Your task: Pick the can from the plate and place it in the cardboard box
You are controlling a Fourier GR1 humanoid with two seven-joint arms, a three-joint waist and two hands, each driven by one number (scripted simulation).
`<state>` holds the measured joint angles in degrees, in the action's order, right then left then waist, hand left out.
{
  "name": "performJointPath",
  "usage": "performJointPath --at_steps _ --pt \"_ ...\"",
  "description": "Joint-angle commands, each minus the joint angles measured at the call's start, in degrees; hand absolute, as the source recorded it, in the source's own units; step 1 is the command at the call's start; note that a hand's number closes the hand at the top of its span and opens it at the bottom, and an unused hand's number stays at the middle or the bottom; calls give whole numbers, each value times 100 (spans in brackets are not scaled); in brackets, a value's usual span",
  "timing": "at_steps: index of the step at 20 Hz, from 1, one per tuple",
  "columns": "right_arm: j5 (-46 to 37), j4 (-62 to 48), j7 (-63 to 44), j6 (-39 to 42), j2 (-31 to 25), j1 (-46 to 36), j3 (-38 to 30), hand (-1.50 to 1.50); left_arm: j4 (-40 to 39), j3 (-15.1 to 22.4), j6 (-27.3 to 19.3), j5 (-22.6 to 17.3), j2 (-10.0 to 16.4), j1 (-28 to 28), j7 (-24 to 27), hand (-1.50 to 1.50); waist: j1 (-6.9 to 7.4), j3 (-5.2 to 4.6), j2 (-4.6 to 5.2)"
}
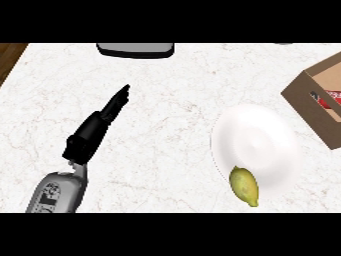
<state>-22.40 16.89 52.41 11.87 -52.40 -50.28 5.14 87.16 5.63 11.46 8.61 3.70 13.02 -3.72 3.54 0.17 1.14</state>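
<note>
Has the red cylindrical can [340,98] lying on its side inside the brown cardboard box [306,97], with the black left robot hand [92,132] straight-fingered and empty, well left of that box.

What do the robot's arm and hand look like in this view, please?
Only the left arm shows. It has a rounded, light-grey forearm with dark markings on its casing, and it narrows to a slim, all-black left hand. No cables are visible.
</note>
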Motion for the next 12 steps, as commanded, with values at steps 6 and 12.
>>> performJointPath --at_steps 6,12 --pt "412 -805 166 953 332 -522 -472 -150 -30 69 17 28 -52 -79 2 0 11 10 19" --pt "1495 -1243 -116 1929 95 -607 -1471 -150 77 77 -44 63 -67 -142 -39 0 19 29 55"
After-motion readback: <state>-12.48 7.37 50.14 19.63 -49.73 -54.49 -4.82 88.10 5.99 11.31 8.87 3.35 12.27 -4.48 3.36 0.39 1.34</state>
